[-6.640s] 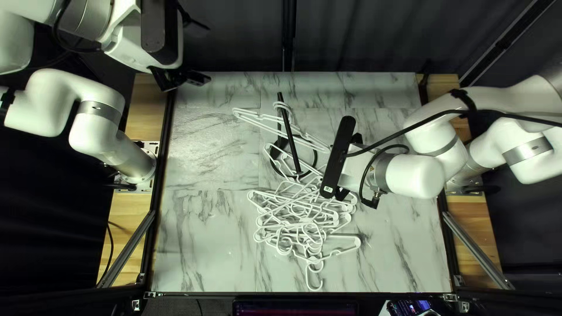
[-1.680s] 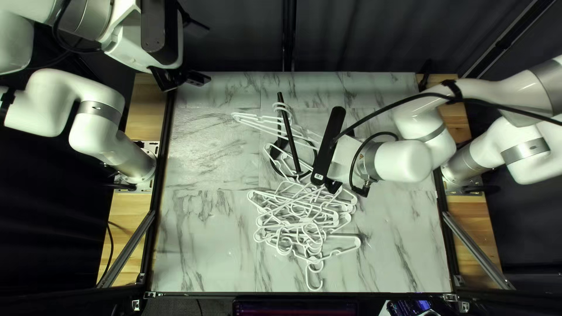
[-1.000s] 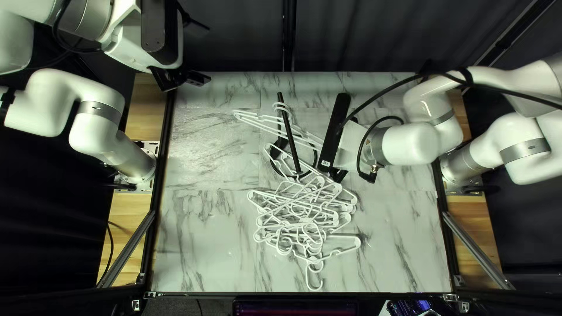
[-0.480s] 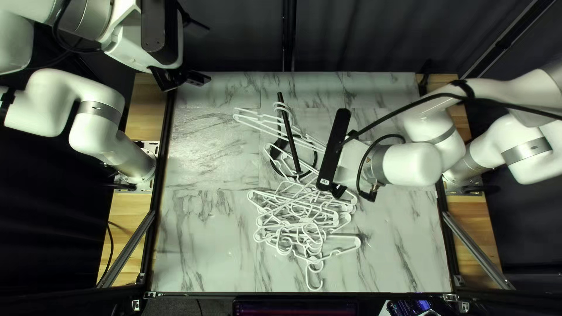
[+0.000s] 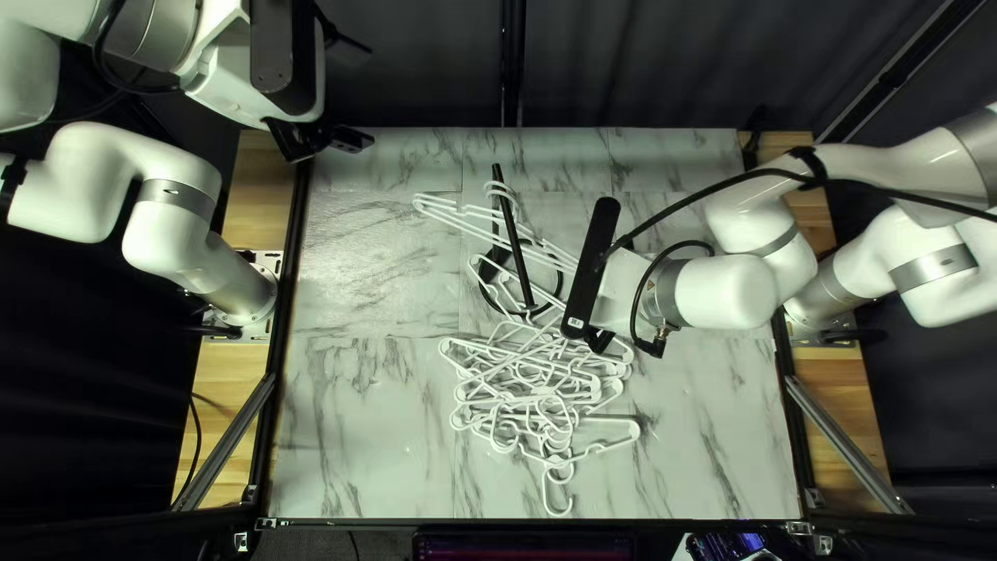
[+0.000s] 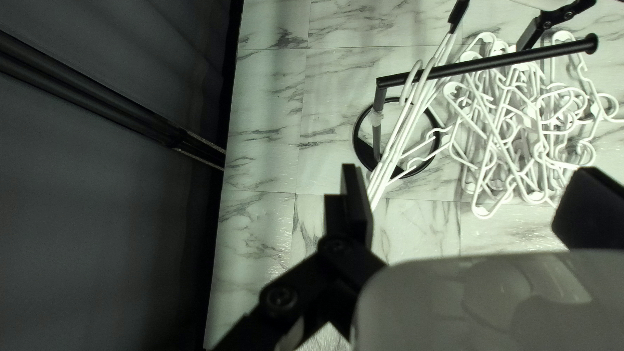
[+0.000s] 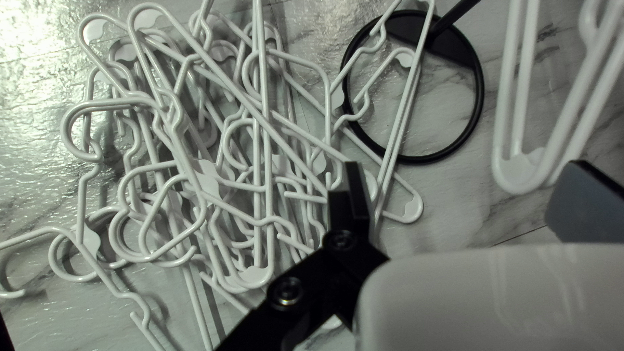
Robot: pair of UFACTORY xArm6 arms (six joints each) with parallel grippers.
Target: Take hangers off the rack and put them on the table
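Hangers point(image 7: 252, 276) heaped — label point(image 5: 576, 323) on right arm point(image 5: 727, 292).

Dark curtain point(image 5: 415, 62) at the back, 2 slanted metal bars point(image 5: 225, 442), 1 screen point(image 5: 524, 549) in front.

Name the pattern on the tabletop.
The tabletop has a marble pattern, grey veins on white; the top left view shows it best.

Left arm point(image 5: 161, 244), 9 o'clock in the top left view, and right arm point(image 5: 722, 294), 3 o'clock: white, rounded housings; grey joint bands. Right-arm cable point(image 5: 717, 188): black, strapped. Wrist bar point(image 5: 592, 265): black, oblong, white label toward 6 o'clock. Left gripper point(image 5: 350, 138), right gripper point(image 5: 599, 339): black, round-headed screws point(image 7: 286, 292).
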